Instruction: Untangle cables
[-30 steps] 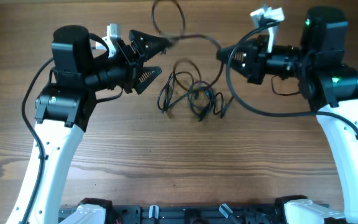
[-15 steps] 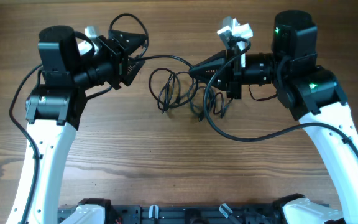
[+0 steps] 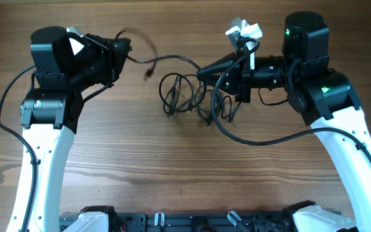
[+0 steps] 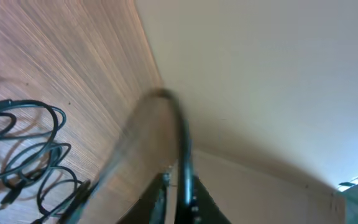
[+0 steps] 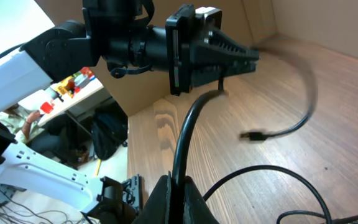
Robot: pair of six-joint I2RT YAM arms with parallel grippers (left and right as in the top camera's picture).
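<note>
A tangle of thin black cables (image 3: 195, 96) lies on the wooden table between the arms; it also shows in the left wrist view as the tangle (image 4: 30, 149). One black cable (image 3: 172, 58) runs slack out of it between both grippers. My left gripper (image 3: 124, 45) is at the far left, closing on that cable (image 4: 180, 130), which passes between its fingers (image 4: 194, 202). My right gripper (image 3: 201, 73) is shut on the same cable (image 5: 185, 137) just above the tangle. A loose plug end (image 5: 253, 135) hangs off the cable near the left gripper (image 5: 247, 53).
The right arm's own thick black lead (image 3: 250, 138) loops over the table in front of the tangle. A beige wall (image 4: 260, 93) stands behind the table's back edge. Off the table's left side there is floor clutter (image 5: 73, 87).
My left gripper is closing on the cable and has pulled back to the left, drawing the loop out. The right gripper shifted left and is still moving.
</note>
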